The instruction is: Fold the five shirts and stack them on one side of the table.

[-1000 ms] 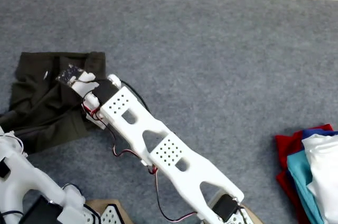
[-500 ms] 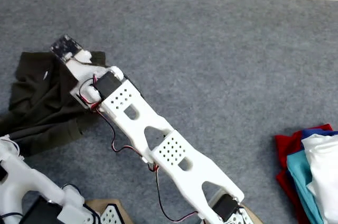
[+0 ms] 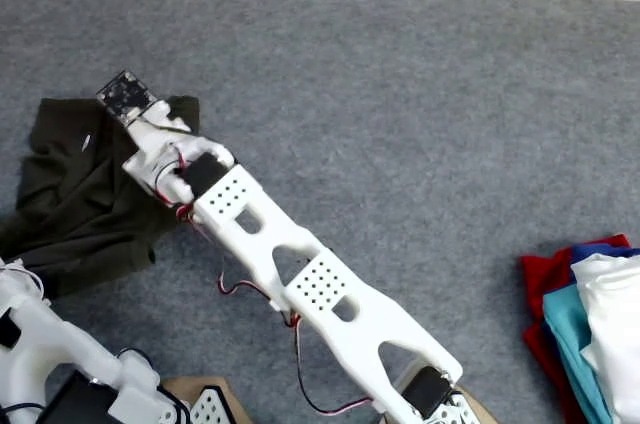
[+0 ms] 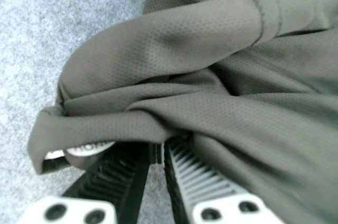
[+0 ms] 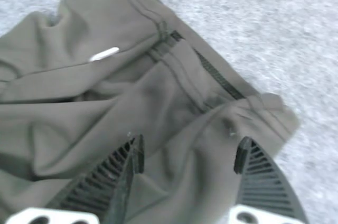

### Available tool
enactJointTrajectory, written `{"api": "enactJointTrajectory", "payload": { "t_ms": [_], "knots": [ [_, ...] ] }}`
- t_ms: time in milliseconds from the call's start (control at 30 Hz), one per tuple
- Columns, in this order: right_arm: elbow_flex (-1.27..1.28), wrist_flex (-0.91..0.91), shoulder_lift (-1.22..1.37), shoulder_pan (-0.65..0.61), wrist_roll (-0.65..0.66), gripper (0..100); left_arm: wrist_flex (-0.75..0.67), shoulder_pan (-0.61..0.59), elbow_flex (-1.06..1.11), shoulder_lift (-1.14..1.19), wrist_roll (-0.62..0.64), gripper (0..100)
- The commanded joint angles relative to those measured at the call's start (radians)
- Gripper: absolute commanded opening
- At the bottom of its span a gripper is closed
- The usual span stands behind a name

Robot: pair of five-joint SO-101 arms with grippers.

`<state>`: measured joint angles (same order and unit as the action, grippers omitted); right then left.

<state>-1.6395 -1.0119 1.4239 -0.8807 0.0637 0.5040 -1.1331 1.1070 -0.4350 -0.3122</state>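
Observation:
A dark olive shirt lies crumpled at the table's left side. My right gripper hovers over the shirt's far right corner, and in the right wrist view this gripper is open above the hemmed corner of the shirt, with nothing between its fingers. My left gripper is shut on a bunched fold of the shirt near its front left edge. The left arm comes in from the bottom left corner. Several other shirts lie in a pile at the right edge.
Grey carpet-like table surface stretches wide between the olive shirt and the pile. The pile shows red, blue, teal and white cloth. The right arm's white links cross the front middle diagonally. A pale wall strip runs along the far edge.
The right gripper has moved from the shirt's front right edge towards its far right corner. The shirt's front right part has stayed about where it was.

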Motion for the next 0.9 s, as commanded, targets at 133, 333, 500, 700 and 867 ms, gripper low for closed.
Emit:
{"api": "enactJointTrajectory", "payload": {
  "t_ms": [133,333,500,700,867],
  "knots": [
    [0.11,0.025,-0.016,0.11,0.002,25.1,-0.018,-0.005,-0.002,-0.004,0.006,1],
    [0.108,0.053,-0.03,0.082,0.0,24.8,-0.015,-0.008,-0.001,-0.004,0.006,1],
    [-0.002,0.053,-0.059,0.084,-0.005,24.8,-0.015,-0.005,-0.001,-0.004,0.003,1],
    [0.042,0.067,-0.056,0.051,-0.006,24.8,-0.015,-0.002,0.001,-0.004,0.005,1],
    [0.099,0.111,-0.05,0.024,-0.003,24.8,-0.018,0.005,0.024,-0.004,0.005,1]
  ]
}}
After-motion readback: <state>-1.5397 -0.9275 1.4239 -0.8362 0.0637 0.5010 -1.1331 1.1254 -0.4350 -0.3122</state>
